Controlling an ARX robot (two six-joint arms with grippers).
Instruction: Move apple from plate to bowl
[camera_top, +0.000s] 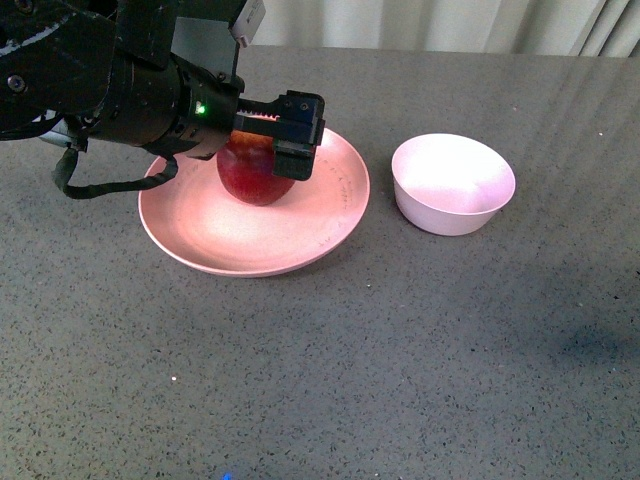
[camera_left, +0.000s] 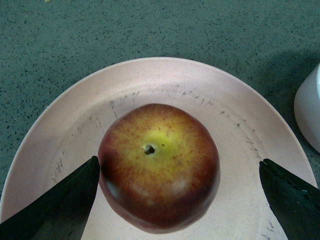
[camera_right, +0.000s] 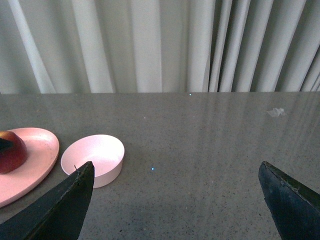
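The dark-red apple (camera_top: 254, 176) sits on the salmon-pink plate (camera_top: 330, 215) at the left. My left gripper (camera_top: 285, 135) is open and hangs just over the apple. In the left wrist view the apple (camera_left: 159, 165) with its yellow top lies between the two black fingertips (camera_left: 65, 205), one tip close to its side, the other well apart. The plate (camera_left: 235, 110) lies under it. The pale pink bowl (camera_top: 453, 183) stands empty to the right of the plate. My right gripper (camera_right: 175, 200) is open and empty over bare table; it is not seen in the front view.
The grey speckled table (camera_top: 400, 350) spreads in front of the dishes. A pale curtain (camera_right: 150, 45) hangs behind the table's far edge. The right wrist view also shows the bowl (camera_right: 94, 158), the plate (camera_right: 37, 150) and the apple (camera_right: 11, 151).
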